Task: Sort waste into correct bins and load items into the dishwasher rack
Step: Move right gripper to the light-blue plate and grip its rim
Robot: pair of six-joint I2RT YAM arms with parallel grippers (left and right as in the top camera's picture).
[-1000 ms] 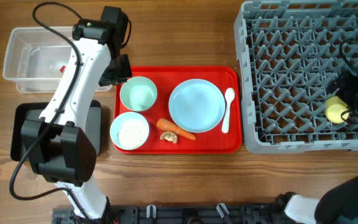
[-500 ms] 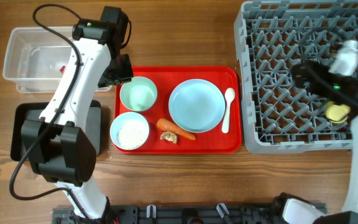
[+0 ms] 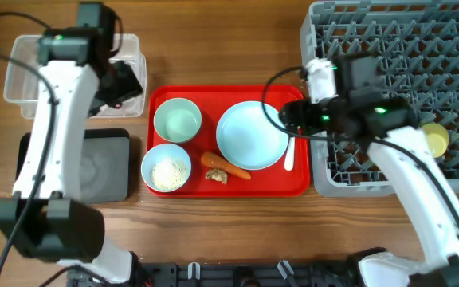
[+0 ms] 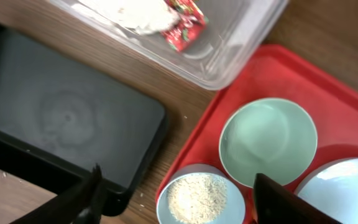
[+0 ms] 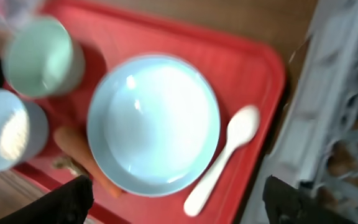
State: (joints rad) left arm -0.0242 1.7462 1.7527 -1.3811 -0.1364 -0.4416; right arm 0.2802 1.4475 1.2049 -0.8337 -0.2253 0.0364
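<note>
- Wooden table [image 3: 237,48] from overhead: the left arm [image 3: 54,119] hangs over the tub [image 3: 18,80] at the far left. The black tray [image 3: 94,163] lies just beside the tub, on its near side.
- A red tray [image 3: 229,97] in the middle carries the empty bowl [image 3: 177,120], the rice bowl [image 3: 166,167], the plate [image 3: 251,135], the spoon [image 3: 292,139], the carrot [image 3: 225,165] and the scrap [image 3: 217,177].
- The right arm [image 3: 409,167] lies across the left edge of the rack [image 3: 389,32], its tip at the plate's right rim. The cup [image 3: 435,140] sits in the rack, near its right side.
- Left wrist: the left gripper [image 4: 176,177] has its fingers wide apart and holds nothing. It is above the spot where the black tray and the red tray meet. The wrapper [image 4: 182,25] and the napkin [image 4: 135,9] lie in the tub.
- Right wrist, blurred: the right gripper [image 5: 178,182] has its fingers spread wide, empty, over the plate. The spoon lies between the plate and the rack.
</note>
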